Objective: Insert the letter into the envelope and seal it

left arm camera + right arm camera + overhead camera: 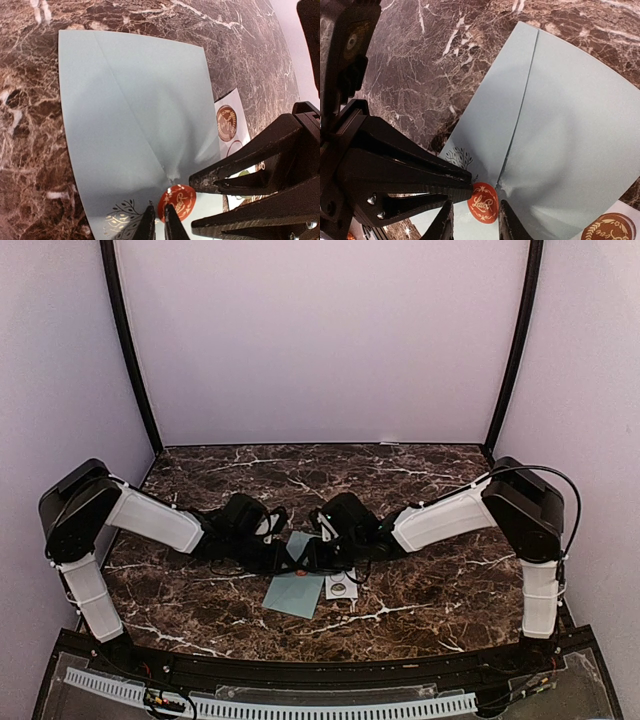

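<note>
Step in hand: sealing. The envelope (295, 592) lies flat at mid-width of the counter (420, 470), towards its near edge, with the pointed flap folded down. A round red seal sticker (177, 201) sits at the flap tip. No letter is visible, so it is presumably inside.

The left pincer (158, 222) has its fingers drawn almost together at the sticker's edge, gripping nothing visible. The right pincer (475, 220) stands spread, its fingers straddling the sticker.

The next move likely calls for firm downward pressure on the sticker, bonding flap to body without shifting the envelope.

Count: one envelope, one red seal sticker, one sticker strip (340, 587) just beside the envelope, two pincers.
</note>
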Tool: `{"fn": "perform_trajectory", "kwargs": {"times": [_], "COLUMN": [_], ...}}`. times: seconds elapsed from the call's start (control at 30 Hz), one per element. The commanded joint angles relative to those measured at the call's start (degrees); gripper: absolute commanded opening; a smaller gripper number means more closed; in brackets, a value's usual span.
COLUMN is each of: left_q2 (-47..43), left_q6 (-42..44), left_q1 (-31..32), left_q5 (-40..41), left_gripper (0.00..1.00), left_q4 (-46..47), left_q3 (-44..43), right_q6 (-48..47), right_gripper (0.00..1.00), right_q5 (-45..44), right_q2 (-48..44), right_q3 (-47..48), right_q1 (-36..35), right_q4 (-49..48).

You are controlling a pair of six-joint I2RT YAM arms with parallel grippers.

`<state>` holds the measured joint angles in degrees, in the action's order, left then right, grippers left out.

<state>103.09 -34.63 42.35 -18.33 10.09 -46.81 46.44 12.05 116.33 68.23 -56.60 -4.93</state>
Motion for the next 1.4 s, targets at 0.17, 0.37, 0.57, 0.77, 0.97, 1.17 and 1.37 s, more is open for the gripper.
{"fn": "perform_trajectory", "kwargs": {"times": [0.17, 0.37, 0.57, 0.77, 0.97, 1.17, 1.37], "left_q2": [6.16, 6.34, 6.42, 6.47, 6.45, 6.43, 6.39], "left_q6": [1.43, 1.58, 1.59, 1.59, 1.59, 1.42, 1.42], "left_q1": [0.63, 0.72, 0.92, 1.08, 1.31, 1.48, 1.59], "left_q5": [7.27, 7.38, 7.26, 7.19, 7.17, 6.92, 6.71], "left_gripper": [0.06, 0.05, 0.05, 0.04, 0.04, 0.03, 0.03], "left_q4": [-13.4, -13.68, -13.53, -13.56, -13.69, -13.39, -13.43], "left_q3": [3.39, 3.22, 3.09, 2.92, 2.69, 2.64, 2.43], "right_q6": [-2.24, -4.11, -6.82, -9.89, -12.96, -14.52, -13.94], "right_gripper": [0.33, 0.39, 0.46, 0.41, 0.35, 0.31, 0.13], "right_q5": [-4.05, -6.17, -9.71, -11.83, -11.8, -13.29, -10.3], "right_q2": [-0.07, -0.32, -1.47, -3.55, -2.54, -1.94, -3.0], "right_q3": [0.68, 1.21, 1.83, 1.16, 2.61, 4.03, 3.16], "right_q1": [0.01, -0.11, -0.71, -0.79, -1.25, -2.4, -2.46], "right_q4": [2.05, 4.1, 7.05, 7.8, 8.94, 9.28, 6.24]}}
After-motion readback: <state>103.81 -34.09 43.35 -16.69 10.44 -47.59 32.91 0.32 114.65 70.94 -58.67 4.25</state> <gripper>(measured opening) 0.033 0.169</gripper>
